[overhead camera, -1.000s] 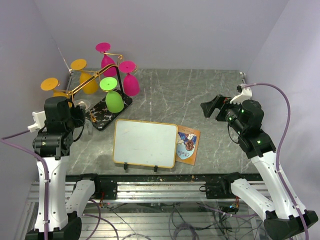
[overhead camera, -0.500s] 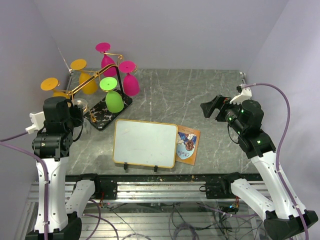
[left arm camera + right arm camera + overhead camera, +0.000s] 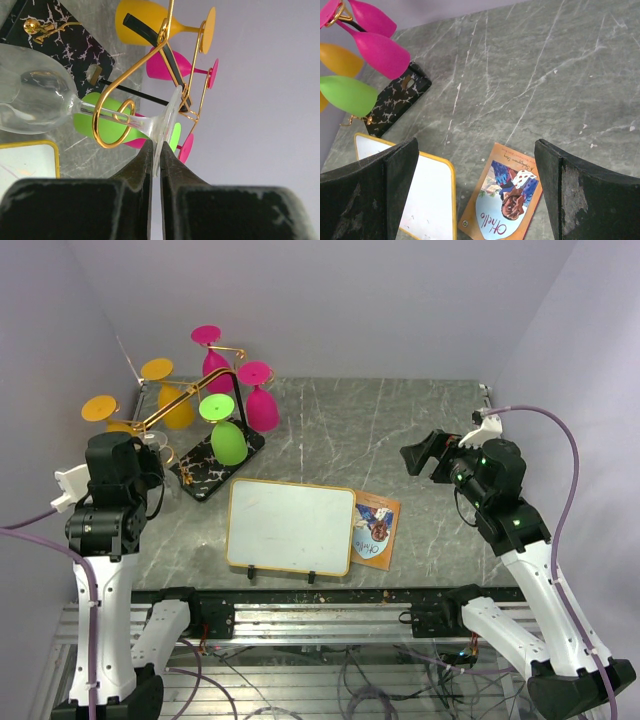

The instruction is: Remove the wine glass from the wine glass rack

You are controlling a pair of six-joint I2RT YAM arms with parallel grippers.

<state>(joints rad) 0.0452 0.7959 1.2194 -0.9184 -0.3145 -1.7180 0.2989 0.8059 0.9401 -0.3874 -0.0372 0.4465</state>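
Left hand [image 3: 155, 150] clamped on clear wine glass [image 3: 45, 95] foot
Draw the stem level, out of the gold wire curl [image 3: 96, 122] just ahead.

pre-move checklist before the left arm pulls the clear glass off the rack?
1. Jaws of the left gripper shut on the foot of the clear wine glass: ok.
2. Stem free of the gold curl: not ok, it runs through the curl.
3. Stem clear of the green glass: cannot tell, they overlap in the wrist view.
4. The rack base flat on the table: ok.
5. The right gripper open, away from the rack: ok.
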